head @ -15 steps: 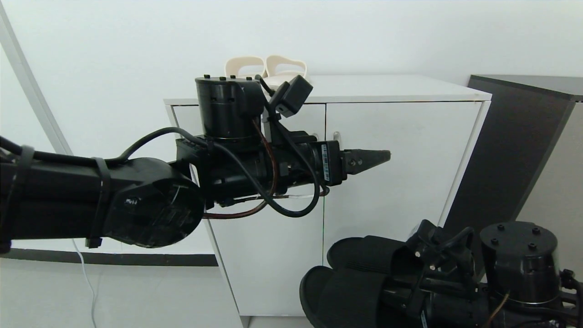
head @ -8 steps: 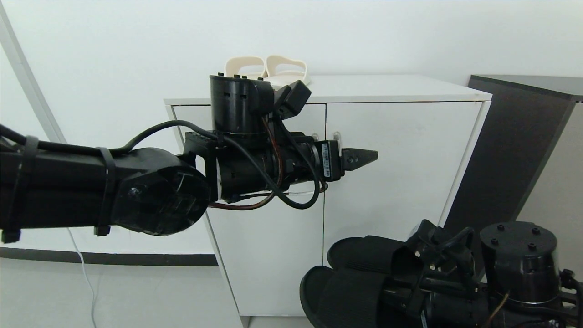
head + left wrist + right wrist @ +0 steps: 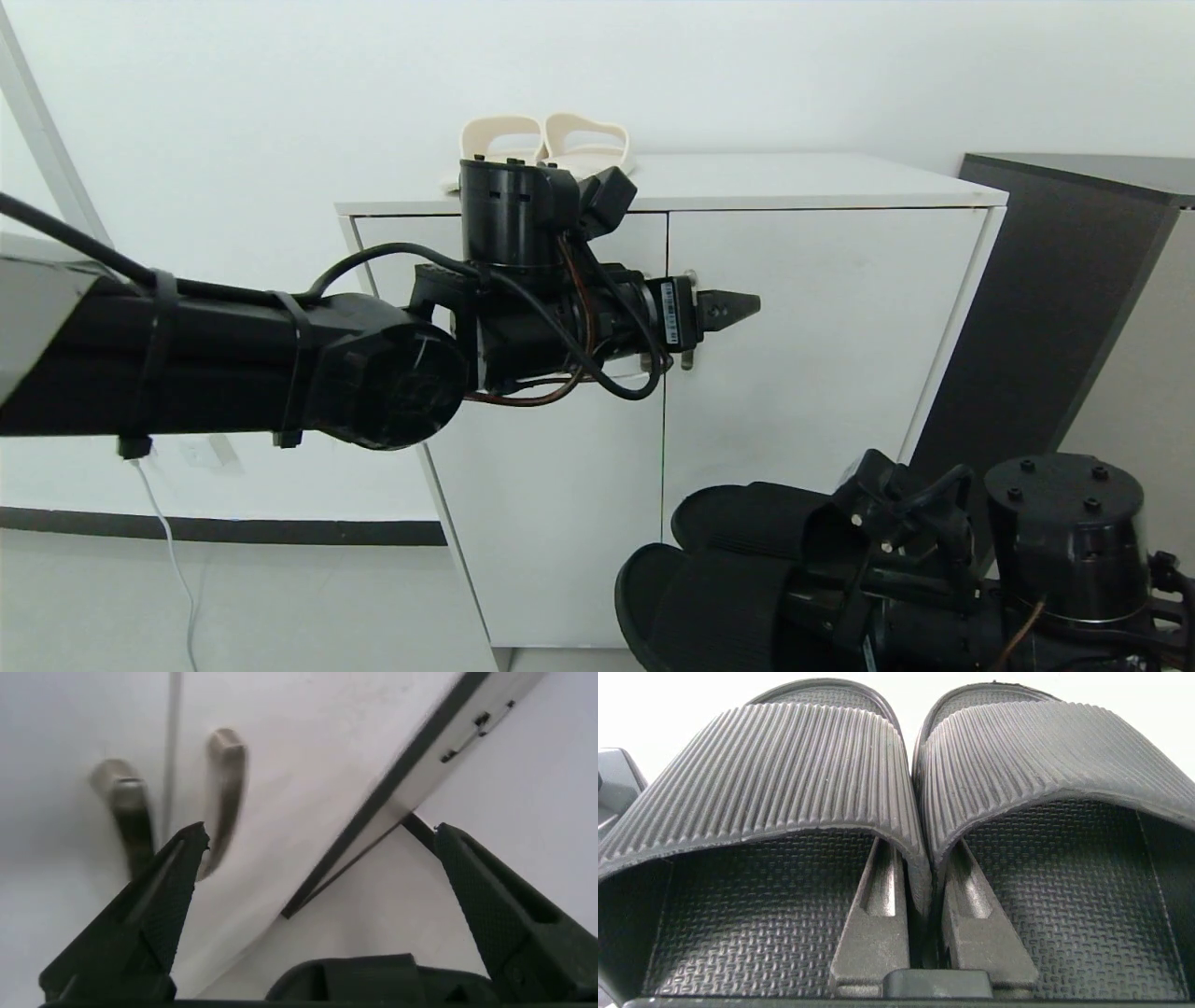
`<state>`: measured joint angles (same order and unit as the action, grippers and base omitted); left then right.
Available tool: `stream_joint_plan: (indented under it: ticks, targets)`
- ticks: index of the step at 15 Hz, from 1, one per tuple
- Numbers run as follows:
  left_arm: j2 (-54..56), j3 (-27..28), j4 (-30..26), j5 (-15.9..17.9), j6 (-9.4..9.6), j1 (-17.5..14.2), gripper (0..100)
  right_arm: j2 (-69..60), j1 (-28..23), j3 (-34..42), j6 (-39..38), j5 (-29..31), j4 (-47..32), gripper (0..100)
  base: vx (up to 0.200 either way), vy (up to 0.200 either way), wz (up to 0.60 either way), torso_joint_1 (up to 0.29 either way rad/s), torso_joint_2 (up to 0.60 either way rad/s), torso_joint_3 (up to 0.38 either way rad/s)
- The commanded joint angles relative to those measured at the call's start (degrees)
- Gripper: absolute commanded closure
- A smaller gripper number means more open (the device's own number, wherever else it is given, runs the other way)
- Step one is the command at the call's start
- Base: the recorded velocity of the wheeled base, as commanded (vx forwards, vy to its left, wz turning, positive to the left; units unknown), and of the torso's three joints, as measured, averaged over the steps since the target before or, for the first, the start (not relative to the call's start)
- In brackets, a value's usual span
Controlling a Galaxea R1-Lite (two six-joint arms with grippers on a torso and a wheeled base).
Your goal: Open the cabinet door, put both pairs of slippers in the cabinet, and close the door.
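Note:
The white cabinet (image 3: 822, 373) has both doors shut, with two metal handles (image 3: 689, 322) at the centre seam. A cream pair of slippers (image 3: 546, 138) rests on its top. My left gripper (image 3: 742, 306) hovers open right in front of the handles; in the left wrist view the handles (image 3: 222, 793) lie just ahead of the left gripper (image 3: 320, 835), near one finger (image 3: 149, 915). Low at the right, the black pair of slippers (image 3: 728, 579) is held side by side. My right gripper (image 3: 922, 854) is shut on the black slippers' (image 3: 785, 784) adjoining inner walls.
A tall dark grey unit (image 3: 1055, 299) stands against the cabinet's right side. A white wall is behind, with a dark baseboard (image 3: 233, 530) and a white cable (image 3: 173, 560) at the lower left.
My left arm has pushed in toward the cabinet, carrying its gripper closer to the door handles. The right arm and the black slippers have kept still.

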<state>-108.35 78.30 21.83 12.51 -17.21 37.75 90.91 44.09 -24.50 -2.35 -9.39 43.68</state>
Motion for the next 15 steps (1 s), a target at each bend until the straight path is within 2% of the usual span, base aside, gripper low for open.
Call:
stream_joint_plan:
  ticks: [1,6,9,12,13,15]
  targets:
    - [-1.95,0.89,0.05,-0.20,-0.01,-1.02,0,-0.11,0.03,0.16,-0.02,-0.02,0.00,100,0.000,0.000,0.00,0.000,0.00,0.000]
    - [-4.85,3.26,0.14,0.41,-0.01,-1.19,0,-0.03,0.03,0.25,-0.02,-0.02,0.00,100,0.000,0.000,0.00,0.000,0.00,0.000]
    - [-6.26,3.97,0.14,2.61,-0.10,-1.19,0,-0.03,0.03,0.25,-0.02,-0.02,0.00,100,0.000,0.000,0.00,0.000,0.00,0.000]
    - [-6.96,4.93,0.14,2.87,-0.10,-1.19,0,-0.03,0.03,0.33,-0.02,-0.19,0.00,100,0.000,0.000,0.00,0.000,0.00,0.000]
    - [-6.87,4.93,0.14,2.87,-0.10,-1.19,100,0.06,0.03,0.60,0.07,-0.19,0.00,100,0.000,0.000,0.00,0.000,0.00,0.000]
    - [-6.61,4.58,0.23,2.87,-0.10,-1.19,100,-0.11,0.03,0.95,0.16,-0.19,0.00,100,0.000,0.000,0.00,0.000,0.00,0.000]
